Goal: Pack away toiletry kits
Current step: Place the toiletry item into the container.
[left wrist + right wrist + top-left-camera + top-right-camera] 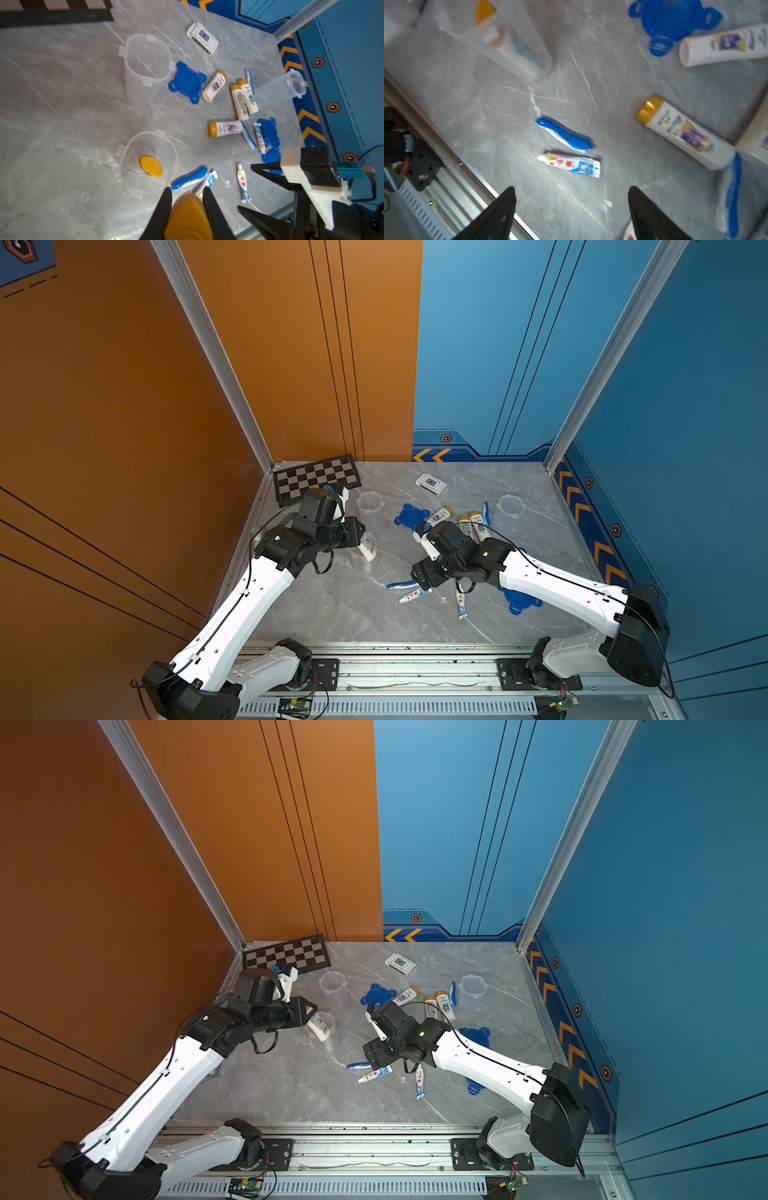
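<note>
Barely begun: one bottle (150, 166) is lodged in the near cup (170, 149), a second gold-capped bottle (188, 216) is clamped in the left gripper (187, 190) close by, the right gripper (571, 188) is held wide and empty over toothbrush (564, 135) and tube (570, 165), and the middle cup (141, 91) and far cup (276, 91) are left empty, lid (187, 83) off.

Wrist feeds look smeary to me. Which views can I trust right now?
Right wrist view: motion-smeared, though the toothbrush and toothpaste tube mid-frame are readable. Left wrist view: mildly blurred; the gold-capped bottle in the left claw is out of focus. Both top views: sharp, evenly lit.
</note>
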